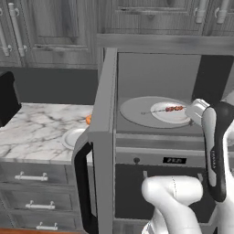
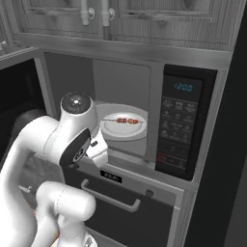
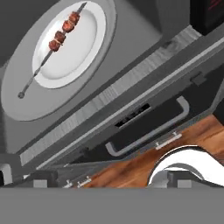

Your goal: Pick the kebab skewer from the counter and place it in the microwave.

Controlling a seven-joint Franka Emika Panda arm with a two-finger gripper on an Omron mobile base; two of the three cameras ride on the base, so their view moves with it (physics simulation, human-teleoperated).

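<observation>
Because the kebab skewer [image 3: 54, 40] already lies on a white plate [image 1: 179, 114] on the turntable [image 2: 126, 135] inside the microwave [image 2: 144, 91], the tool stands released and empty outside the cavity.

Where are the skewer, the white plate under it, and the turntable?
skewer [image 3: 61, 34], hand view, on a middle meat chunk.
plate [image 3: 85, 37], hand view, bare face beside the meat.
turntable [image 1: 132, 109], left base view, bare left part.
</observation>
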